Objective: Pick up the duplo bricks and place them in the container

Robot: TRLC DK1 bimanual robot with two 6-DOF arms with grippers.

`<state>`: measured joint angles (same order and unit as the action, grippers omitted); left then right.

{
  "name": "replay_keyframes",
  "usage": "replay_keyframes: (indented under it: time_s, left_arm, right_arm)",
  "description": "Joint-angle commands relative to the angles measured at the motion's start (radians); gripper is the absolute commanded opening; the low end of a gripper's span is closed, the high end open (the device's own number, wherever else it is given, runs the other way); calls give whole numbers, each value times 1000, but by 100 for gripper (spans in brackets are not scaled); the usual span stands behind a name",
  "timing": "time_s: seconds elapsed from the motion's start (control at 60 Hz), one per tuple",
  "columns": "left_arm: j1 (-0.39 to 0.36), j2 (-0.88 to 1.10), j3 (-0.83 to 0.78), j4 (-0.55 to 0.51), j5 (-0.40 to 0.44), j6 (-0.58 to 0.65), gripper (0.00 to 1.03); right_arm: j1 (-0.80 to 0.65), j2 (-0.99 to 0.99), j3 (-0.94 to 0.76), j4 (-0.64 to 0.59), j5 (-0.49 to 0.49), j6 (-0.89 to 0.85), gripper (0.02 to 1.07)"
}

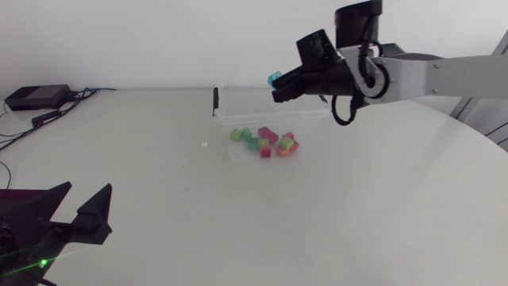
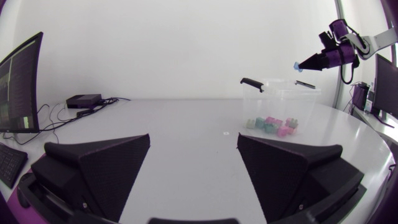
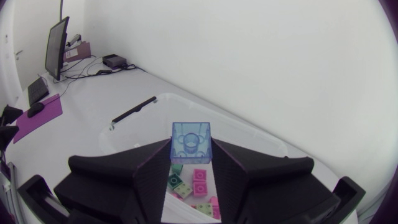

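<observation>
Blue brick (image 3: 191, 142): a translucent hollow plastic block, judged light, rigid and not fragile. Its smooth side walls look slippery, so the sound hold is a squeeze across two opposite flat faces. That is how it is held: the right fingers (image 3: 149, 180) are closed on it, one against each side wall, with most of the brick standing proud of the fingertips. The face turned to the wrist camera shows a round feature; stud or socket cannot be told. The brick hangs above the container (image 1: 238, 117), over its far rim in the head view and touching none of its walls. On the container's floor lies a cluster of other bricks (image 1: 266, 141) in green, pink, red and yellow. A release from this height should not harm such a piece, though it may bounce. The container is clear plastic with a black handle (image 1: 215, 98) at each end, and stands on the white tabletop (image 1: 357, 199). The left fingers (image 1: 95, 208) are spread wide, holding nothing, well apart from the container.
</observation>
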<state>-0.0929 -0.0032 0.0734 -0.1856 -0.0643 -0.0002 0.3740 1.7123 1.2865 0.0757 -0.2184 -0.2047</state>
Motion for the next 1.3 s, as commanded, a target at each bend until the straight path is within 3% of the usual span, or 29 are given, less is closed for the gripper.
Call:
replay_keyframes:
  time_s: [0.0,0.167,0.217,0.267,0.317,0.367,0.717,1.283]
  left_arm:
    - [4,-9,-18,0,1,-3,98]
    - [4,-9,-18,0,1,-3,98]
    - [4,-9,-18,0,1,-3,98]
    - [4,-9,-18,0,1,-3,98]
    - [4,-9,-18,0,1,-3,98]
    - [4,-9,-18,0,1,-3,98]
    - [4,-9,-18,0,1,-3,98]
    - [4,-9,-18,0,1,-3,98]
  right_arm:
    - [25,81,63,21,21,27,30]
    - [45,214,145,44,65,27,36]
    - [51,237,160,52,79,27,42]
    - [55,253,177,53,96,25,60]
    - [62,259,192,50,114,25,87]
    - [63,256,198,49,126,24,101]
    - [-1,0,70,53,272,-67,102]
    - [-297,-574,-358,44,208,-94,102]
